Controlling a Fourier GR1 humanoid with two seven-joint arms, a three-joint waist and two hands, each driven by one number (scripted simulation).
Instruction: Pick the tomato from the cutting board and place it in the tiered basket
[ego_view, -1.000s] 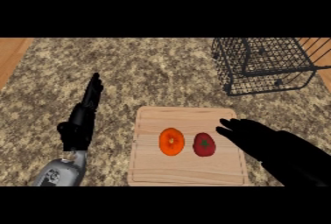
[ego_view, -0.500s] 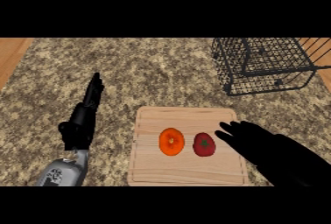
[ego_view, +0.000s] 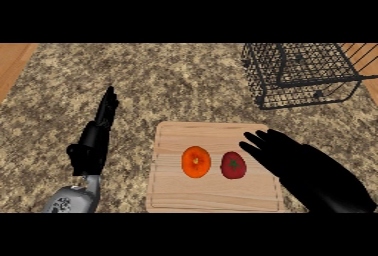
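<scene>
Right hand (ego_view: 295, 157) open, fingers spread just beside the tomato (ego_view: 234, 165)

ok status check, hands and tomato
Right hand open beside tomato, not gripping. Left hand open, resting. Orange fruit next to tomato.

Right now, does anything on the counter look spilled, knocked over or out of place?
Nothing stands out. The tomato and an orange fruit sit side by side on the cutting board, the wire basket stands upright at the far right, the right hand is open beside the tomato, and the left hand rests open.
</scene>
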